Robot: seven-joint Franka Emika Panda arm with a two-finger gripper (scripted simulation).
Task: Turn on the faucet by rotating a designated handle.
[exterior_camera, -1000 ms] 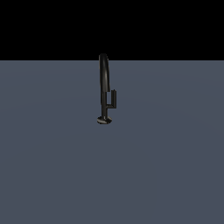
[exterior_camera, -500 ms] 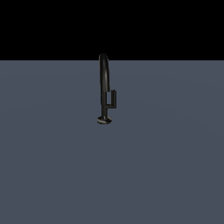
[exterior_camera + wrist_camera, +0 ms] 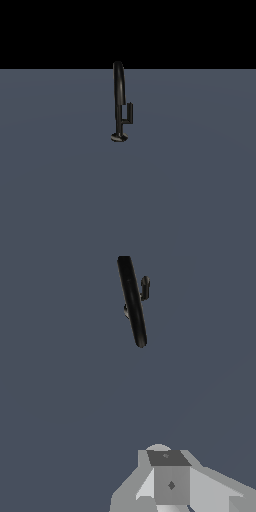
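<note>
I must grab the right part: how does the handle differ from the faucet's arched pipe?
The handle is a short bar, while the pipe is much taller. The handle is straight and upright; the pipe curves over at its top. The handle hangs off the pipe's side, on the exterior view's right, while the pipe rises from the base disc. Both are glossy black.

One faucet (image 3: 118,100) is counted at the frame's centre, with one handle (image 3: 129,113); one claw (image 3: 170,476) is seen.

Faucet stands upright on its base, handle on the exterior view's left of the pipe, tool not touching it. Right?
Not quite: the exterior view shows the handle on that view's right of the faucet pipe. The rest holds; the tool is apart from it.
</note>
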